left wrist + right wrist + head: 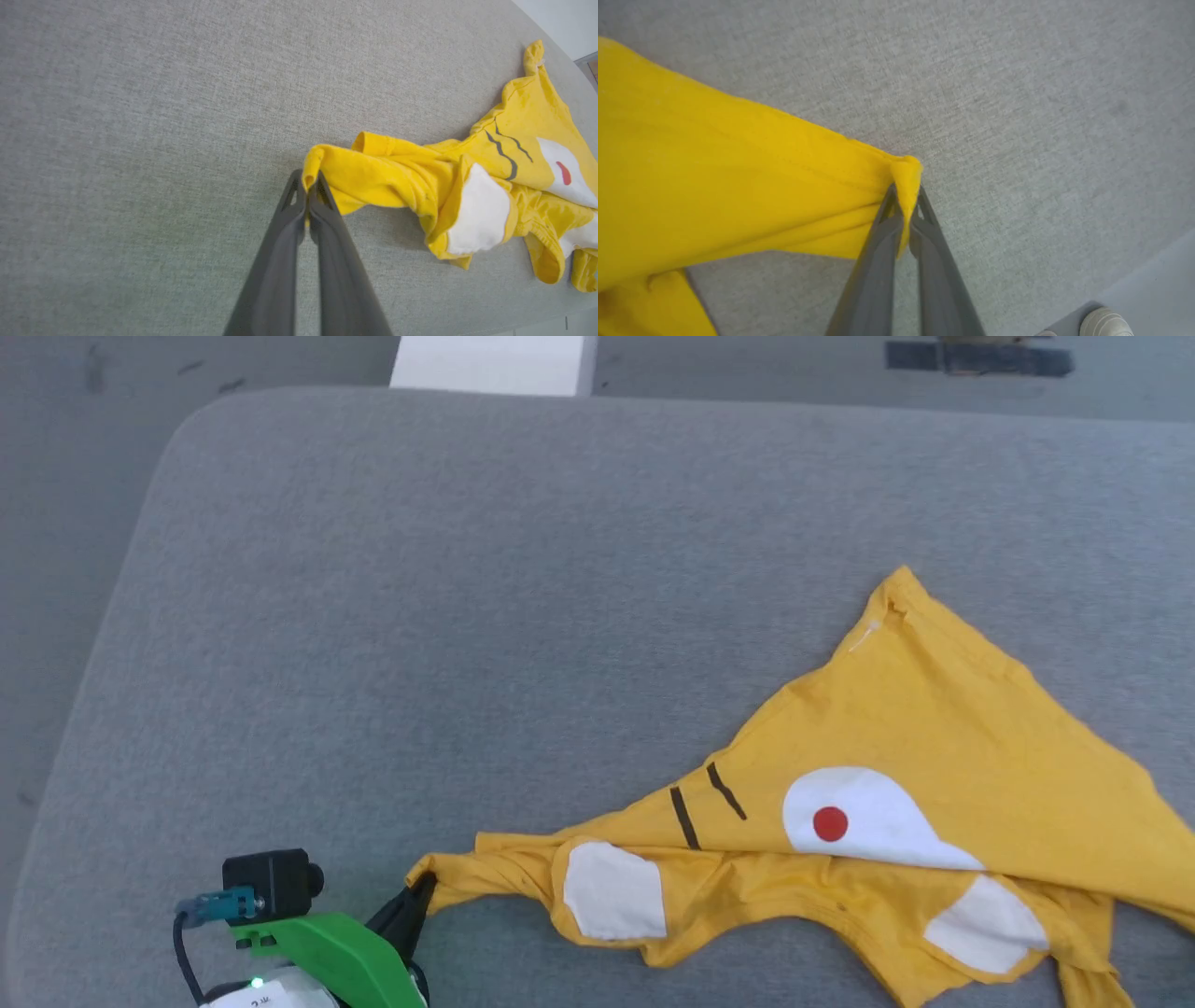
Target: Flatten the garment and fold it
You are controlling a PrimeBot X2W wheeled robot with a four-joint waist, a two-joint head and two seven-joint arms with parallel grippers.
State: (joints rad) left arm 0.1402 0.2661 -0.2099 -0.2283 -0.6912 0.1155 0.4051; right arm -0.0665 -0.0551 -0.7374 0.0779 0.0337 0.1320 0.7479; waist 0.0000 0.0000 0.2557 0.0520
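The yellow garment point(934, 747) lies crumpled across the right half of the grey padded surface point(467, 616), showing white patches, a red dot and two dark stripes. My left gripper point(420, 889) is shut on the garment's left corner, down at the bottom left of the head view; in the left wrist view the left gripper point(309, 184) pinches that yellow corner between its fingertips. In the right wrist view my right gripper point(906, 196) is shut on another yellow corner of the garment point(714, 186), which stretches away to the left, lifted off the surface.
The grey surface has a rounded far-left corner, with grey floor point(75, 476) beyond it. A white block point(493, 364) stands past the far edge. A person's pale shoe point(1104, 323) is on the floor beside the surface.
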